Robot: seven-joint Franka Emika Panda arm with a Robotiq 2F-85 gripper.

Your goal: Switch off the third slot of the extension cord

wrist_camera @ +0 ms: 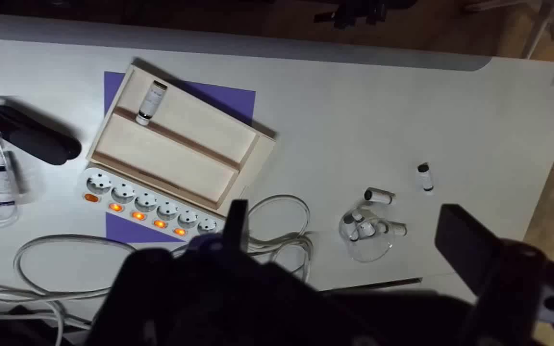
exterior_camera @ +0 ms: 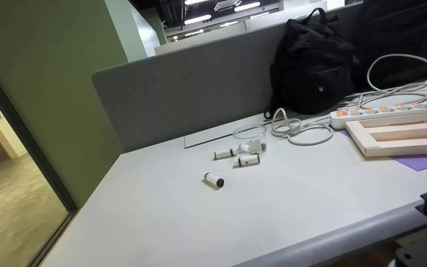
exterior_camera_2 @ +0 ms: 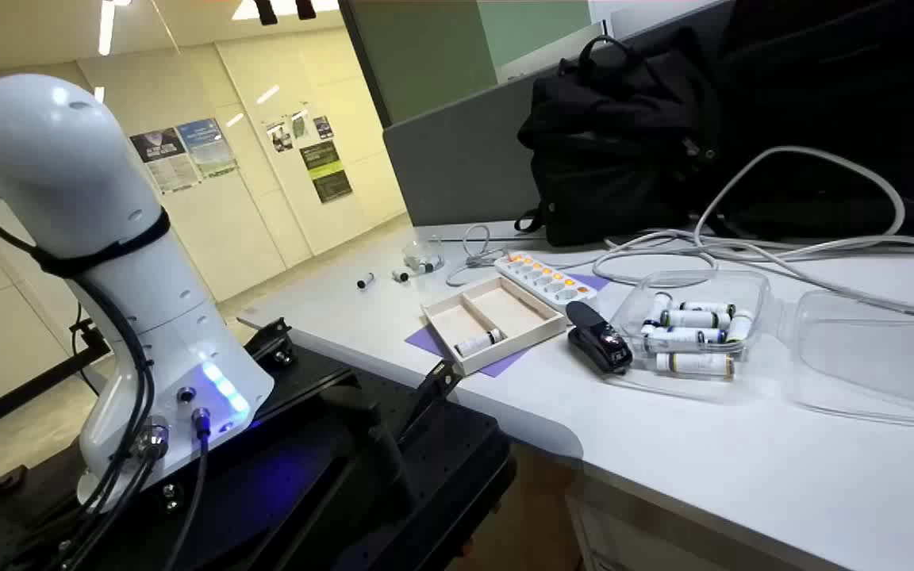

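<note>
The extension cord is a long white power strip with a row of round sockets and orange switches. It lies on the table beside a wooden tray and shows in both exterior views (exterior_camera: 370,118) (exterior_camera_2: 540,279) and in the wrist view (wrist_camera: 157,211). Several switches glow bright orange; the one at the far left end in the wrist view looks darker. My gripper (wrist_camera: 343,218) is open and empty, high above the table. Its left finger covers the strip's right end in the wrist view. Two dark tips at the top edge of an exterior view look like its fingers (exterior_camera_2: 286,9).
A wooden tray (wrist_camera: 247,175) holding a vial touches the strip, over purple paper (wrist_camera: 229,100). Coiled white cables (wrist_camera: 301,240) lie close by. A clear cup (wrist_camera: 371,252) with vials, a black object (wrist_camera: 34,136), a clear box (exterior_camera_2: 758,285) and backpacks (exterior_camera: 313,66) stand around.
</note>
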